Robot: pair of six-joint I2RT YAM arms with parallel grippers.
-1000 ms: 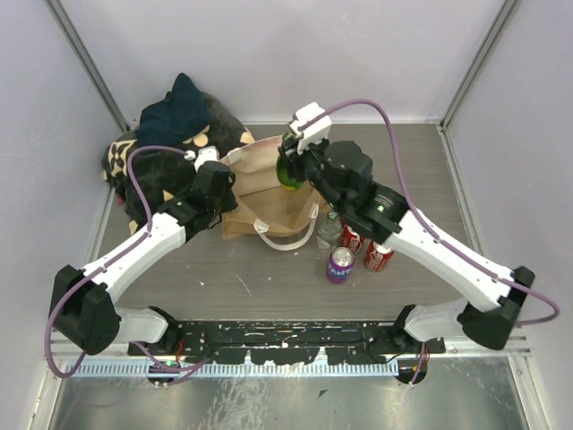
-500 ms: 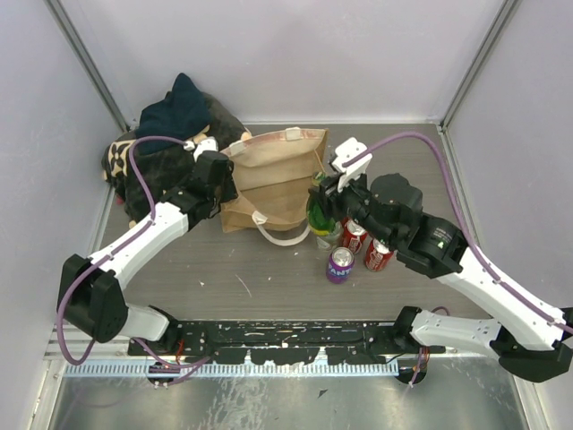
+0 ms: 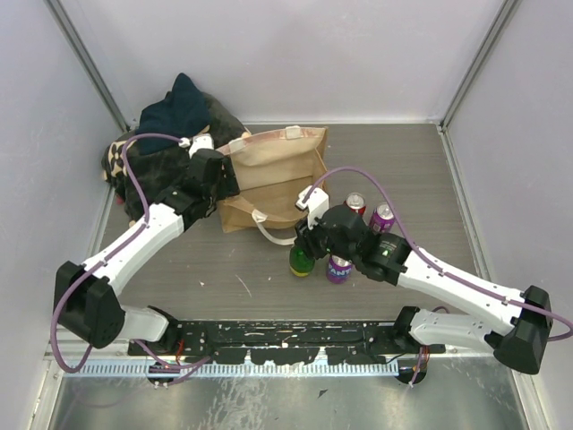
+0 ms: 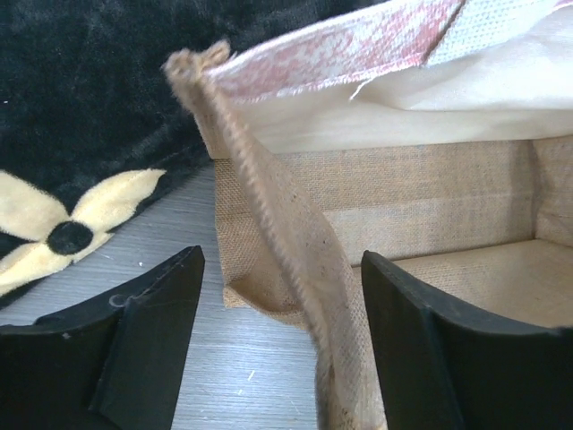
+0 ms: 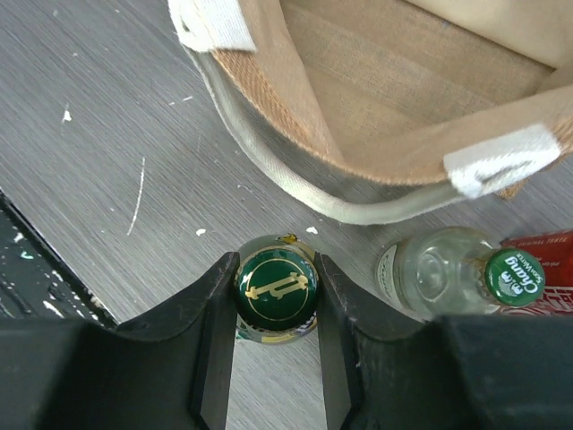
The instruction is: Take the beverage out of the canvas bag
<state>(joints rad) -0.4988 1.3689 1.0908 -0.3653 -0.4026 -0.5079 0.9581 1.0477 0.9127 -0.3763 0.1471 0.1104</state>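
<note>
Beverage = green bottle, green-gold cap, upright in front of the tan canvas bag, outside it (contact with surface unclear). right end effector clamps its top; left end effector spread wide, straddling the bag's corner edge.

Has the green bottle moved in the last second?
Yes. Held in the right pincer, the green bottle went from over the canvas bag to the bag's near side, beside the purple can.

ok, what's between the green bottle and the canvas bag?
Between green bottle and canvas bag: the cream handle loop on the table; clearest in right wrist view.
</note>
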